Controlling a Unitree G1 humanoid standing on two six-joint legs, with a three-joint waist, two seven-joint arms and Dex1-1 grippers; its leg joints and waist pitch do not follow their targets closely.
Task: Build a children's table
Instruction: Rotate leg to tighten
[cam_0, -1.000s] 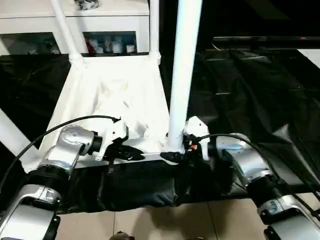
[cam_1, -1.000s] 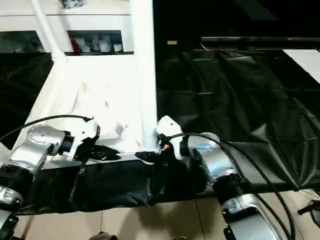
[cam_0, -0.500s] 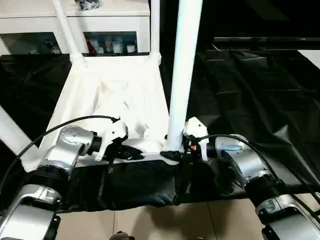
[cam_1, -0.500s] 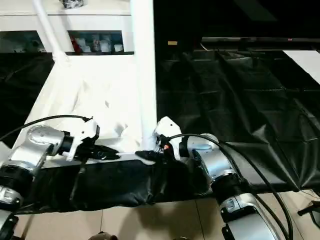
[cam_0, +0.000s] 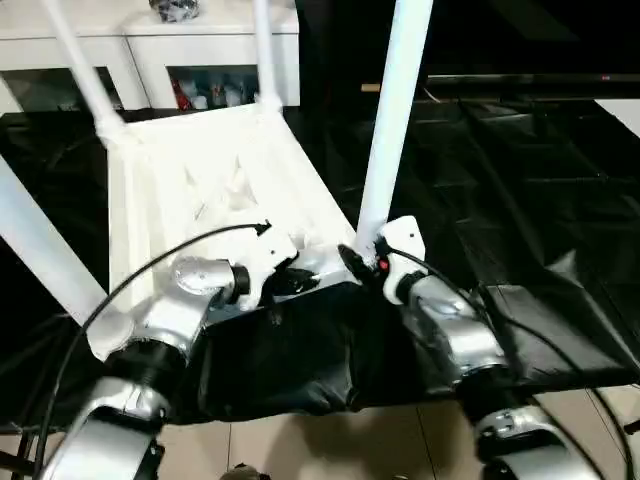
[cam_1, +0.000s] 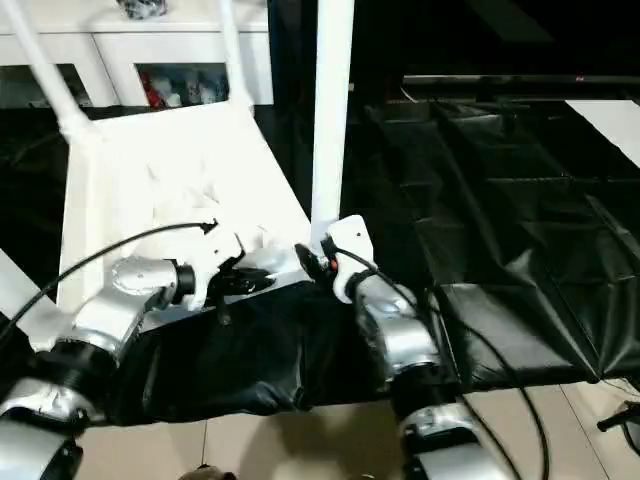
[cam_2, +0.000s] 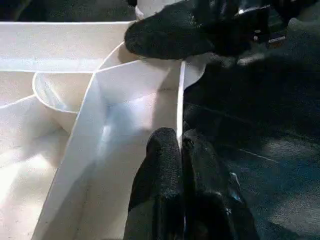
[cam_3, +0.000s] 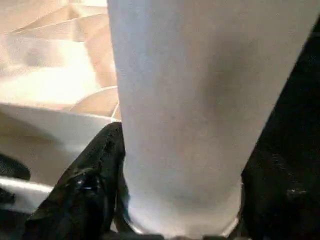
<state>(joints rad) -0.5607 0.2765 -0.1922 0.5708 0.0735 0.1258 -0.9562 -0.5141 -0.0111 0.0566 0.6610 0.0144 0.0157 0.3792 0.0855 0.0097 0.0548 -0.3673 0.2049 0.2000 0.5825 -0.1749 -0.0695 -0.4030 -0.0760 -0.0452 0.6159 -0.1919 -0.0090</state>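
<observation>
Left wrist view has the left gripper (cam_2: 181, 150) pinched tight on the thin near rim of the white plastic ribbed tabletop (cam_0: 200, 190), lying upside down on black sheeting (cam_0: 520, 200). Right gripper (cam_0: 355, 268) clasps the base of an upright white tubular leg (cam_0: 390, 130) at the near corner socket

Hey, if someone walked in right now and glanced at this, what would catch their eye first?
The upside-down white tabletop on black sheeting, four tubular legs sticking up from its corners. At its near edge the left gripper pinches the thin rim, while the right gripper straddles the foot of the near right leg.
</observation>
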